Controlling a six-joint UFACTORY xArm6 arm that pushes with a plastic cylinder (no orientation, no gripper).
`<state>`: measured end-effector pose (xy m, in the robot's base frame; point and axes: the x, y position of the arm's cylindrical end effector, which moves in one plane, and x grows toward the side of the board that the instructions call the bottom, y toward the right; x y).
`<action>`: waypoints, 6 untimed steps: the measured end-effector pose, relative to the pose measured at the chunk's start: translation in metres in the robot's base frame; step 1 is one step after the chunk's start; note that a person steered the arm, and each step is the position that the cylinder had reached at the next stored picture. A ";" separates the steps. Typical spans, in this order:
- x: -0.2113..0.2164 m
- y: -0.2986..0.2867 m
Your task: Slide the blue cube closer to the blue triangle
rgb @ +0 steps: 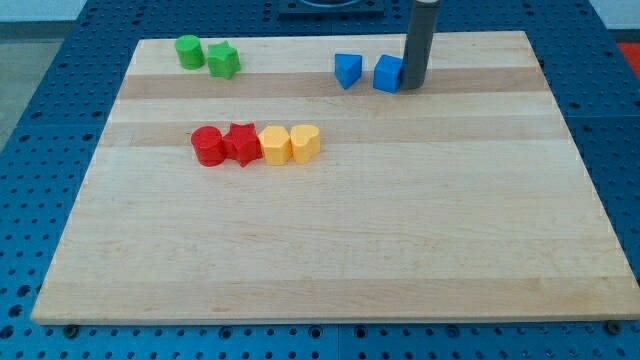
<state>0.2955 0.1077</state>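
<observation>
Camera view: nothing between blue cube (387, 73), blue triangle (347, 70).

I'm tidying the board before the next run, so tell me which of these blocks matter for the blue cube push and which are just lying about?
In the job:
blue cube
blue triangle, just to the cube's left in the view
my tip, against the cube's right side

Just lying about:
green cylinder
green star
red cylinder
red star
two yellow blocks

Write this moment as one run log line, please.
tip: touching blue cube on its right | blue triangle: left of cube, small gap | push: not finished | other blocks: apart, to the left
</observation>
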 end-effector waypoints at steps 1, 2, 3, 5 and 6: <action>-0.003 -0.006; -0.010 -0.006; -0.021 -0.006; -0.028 -0.021; -0.028 -0.024</action>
